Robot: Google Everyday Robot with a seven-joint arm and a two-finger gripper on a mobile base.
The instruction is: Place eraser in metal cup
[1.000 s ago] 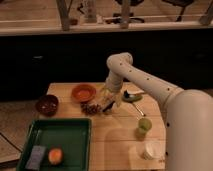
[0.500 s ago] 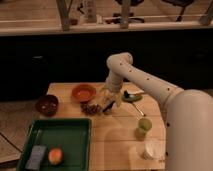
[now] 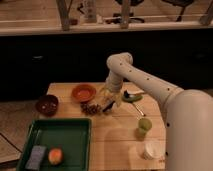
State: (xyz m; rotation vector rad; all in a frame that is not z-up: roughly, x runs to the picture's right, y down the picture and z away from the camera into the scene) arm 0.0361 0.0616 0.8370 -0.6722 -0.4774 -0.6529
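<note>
My gripper hangs at the end of the white arm over the middle of the wooden table, just right of the orange bowl. A small dark grey thing sits right under the gripper's tip, beside a dark clump. I cannot make out the metal cup. I cannot make out an eraser at the gripper. A blue-grey block lies in the green tray at the front left.
A dark brown bowl stands at the table's left. An orange fruit lies in the tray. A green object with a dark piece lies right of the gripper. A light green cup and a white cup stand at the front right.
</note>
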